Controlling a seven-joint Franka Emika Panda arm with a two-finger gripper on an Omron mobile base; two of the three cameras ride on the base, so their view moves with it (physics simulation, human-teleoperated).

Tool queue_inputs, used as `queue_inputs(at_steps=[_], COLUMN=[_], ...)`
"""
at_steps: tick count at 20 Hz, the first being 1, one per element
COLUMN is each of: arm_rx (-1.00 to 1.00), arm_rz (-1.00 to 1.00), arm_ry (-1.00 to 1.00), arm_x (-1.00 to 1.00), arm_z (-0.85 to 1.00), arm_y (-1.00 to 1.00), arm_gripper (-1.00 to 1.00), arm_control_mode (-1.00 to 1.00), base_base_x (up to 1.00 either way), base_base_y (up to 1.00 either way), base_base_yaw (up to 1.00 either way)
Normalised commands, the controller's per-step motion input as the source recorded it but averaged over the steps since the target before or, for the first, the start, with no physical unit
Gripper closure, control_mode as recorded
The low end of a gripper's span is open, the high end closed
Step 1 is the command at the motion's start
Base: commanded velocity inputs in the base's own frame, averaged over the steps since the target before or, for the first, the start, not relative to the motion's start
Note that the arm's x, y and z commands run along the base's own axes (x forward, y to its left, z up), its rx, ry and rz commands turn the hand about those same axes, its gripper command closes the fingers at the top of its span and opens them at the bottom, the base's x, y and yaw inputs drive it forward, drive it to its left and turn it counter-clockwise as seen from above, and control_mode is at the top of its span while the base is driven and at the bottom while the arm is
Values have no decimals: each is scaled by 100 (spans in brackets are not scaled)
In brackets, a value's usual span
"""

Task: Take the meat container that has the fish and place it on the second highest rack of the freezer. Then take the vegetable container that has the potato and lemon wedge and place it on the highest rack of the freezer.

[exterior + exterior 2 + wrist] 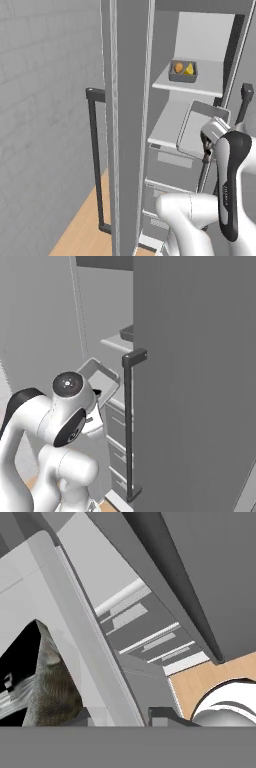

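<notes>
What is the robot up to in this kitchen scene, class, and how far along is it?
The white arm is working at an open freezer. Its gripper is shut on the rim of a pale container, held tilted just in front of the second shelf down. The hand view shows a fish inside that container. The small grey container with the potato and lemon wedge sits on the shelf above. So the fish container is not yet resting on a shelf.

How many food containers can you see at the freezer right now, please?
2. The vegetable container with potato and lemon wedge sits on the upper shelf; the fish container is tilted at the shelf below, at the end effector. Others may be hidden.
</notes>
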Motion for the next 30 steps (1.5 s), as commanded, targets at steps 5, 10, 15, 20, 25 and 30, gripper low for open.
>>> queue_inputs(at_steps=[5,10,15,20,25,30], arm_rx=[0,-4,-13,-9,-10,-1], arm_rz=[0,-4,-2,0,0,0], arm_ry=[0,4,14,14,5,0], arm_x=[0,23,76,53,64,45], arm_z=[0,-2,-13,-22,-57,-48], arm_y=[0,14,19,0,0,-18], arm_gripper=[100,100,100,100,100,100], arm_control_mode=[100,-100,-100,-100,-100,-100], base_base_x=[61,23,0,0,0,0], base_base_y=[15,10,0,0,0,0], base_base_yaw=[-18,-8,0,0,0,0])
